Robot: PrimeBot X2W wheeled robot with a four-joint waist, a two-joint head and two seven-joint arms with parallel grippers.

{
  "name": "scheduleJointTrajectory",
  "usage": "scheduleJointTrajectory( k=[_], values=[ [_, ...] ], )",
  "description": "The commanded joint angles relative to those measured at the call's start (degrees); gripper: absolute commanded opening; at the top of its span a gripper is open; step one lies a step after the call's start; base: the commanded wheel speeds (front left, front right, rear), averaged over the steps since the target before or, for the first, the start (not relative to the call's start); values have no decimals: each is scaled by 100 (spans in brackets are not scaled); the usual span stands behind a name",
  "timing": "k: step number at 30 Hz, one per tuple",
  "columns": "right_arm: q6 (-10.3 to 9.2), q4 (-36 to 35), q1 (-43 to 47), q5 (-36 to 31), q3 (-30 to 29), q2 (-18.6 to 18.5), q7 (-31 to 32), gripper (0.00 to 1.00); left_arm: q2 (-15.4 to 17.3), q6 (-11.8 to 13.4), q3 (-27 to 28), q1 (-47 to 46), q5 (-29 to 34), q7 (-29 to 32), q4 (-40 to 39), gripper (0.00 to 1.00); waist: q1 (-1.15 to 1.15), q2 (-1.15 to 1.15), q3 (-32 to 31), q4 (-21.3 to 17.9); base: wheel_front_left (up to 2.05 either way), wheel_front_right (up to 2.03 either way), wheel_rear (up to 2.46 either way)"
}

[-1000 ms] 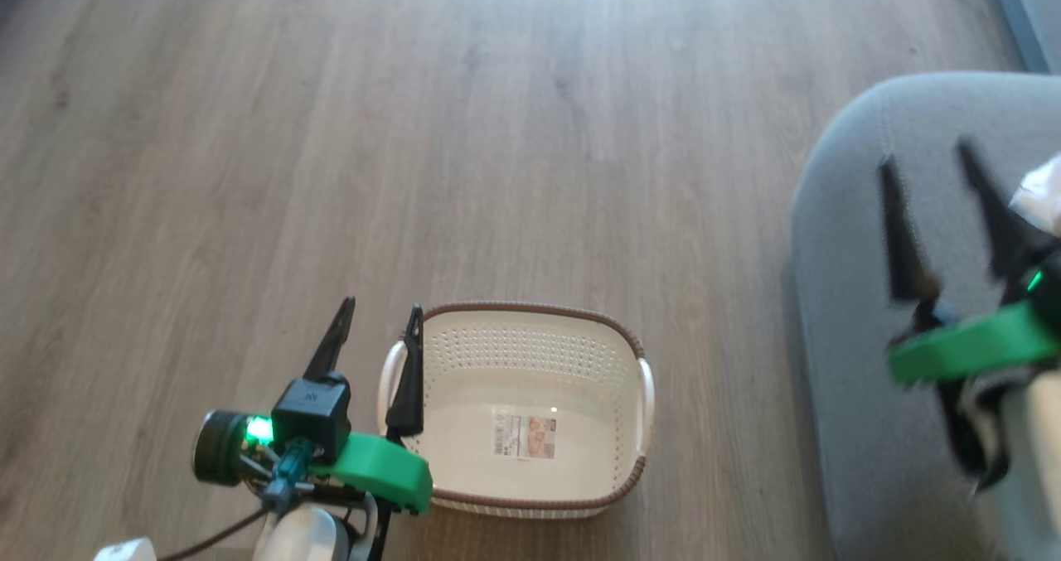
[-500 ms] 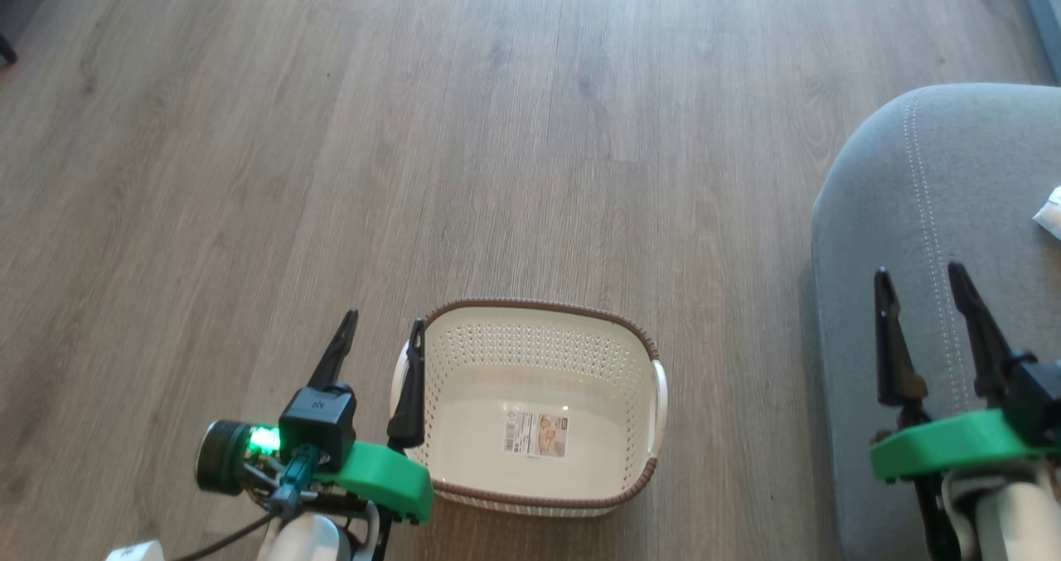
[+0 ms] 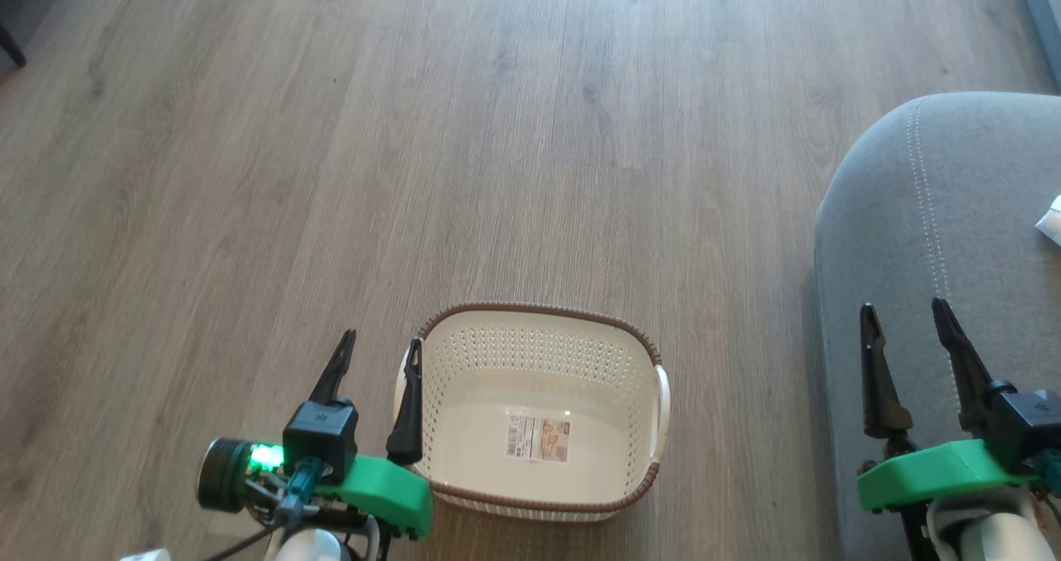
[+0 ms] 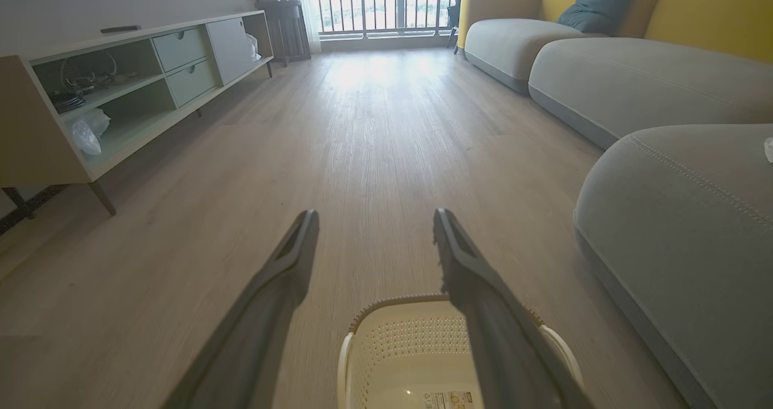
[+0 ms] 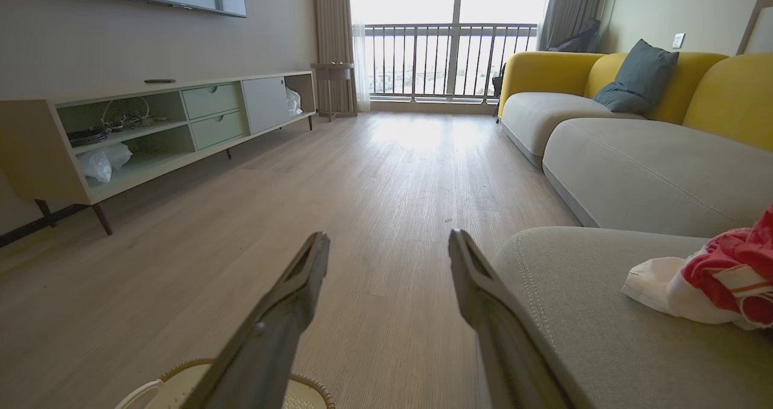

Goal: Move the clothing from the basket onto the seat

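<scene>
With left fingers (image 3: 336,366) wide and empty just beside the empty laundry basket (image 3: 530,306) and right fingers (image 3: 874,379) wide, holding nothing, over the grey sofa seat (image 3: 903,238), judge the red-and-white clothing (image 5: 718,276) heaped there soft, light and floppy; pinch a bunched fold.

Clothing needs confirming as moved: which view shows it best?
Right wrist view: the red and white clothing lies mostly in frame on the seat. The head and left wrist views catch just a white scrap at their right edges.
</scene>
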Motion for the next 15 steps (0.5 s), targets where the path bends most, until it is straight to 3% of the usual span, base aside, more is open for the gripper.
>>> scheduleJointTrajectory(
  k=[1,15],
  values=[
    [-1,-187,-124,-46,135,-18,-29,100,-12,-1,183,-133,78,-29,-175,100,0,0,-14,4,0,0,0],
    [-1,-125,-102,-6,54,28,-29,100,-13,-254,172,-34,89,-29,-286,100,0,0,-117,42,0,0,0]
  ],
)
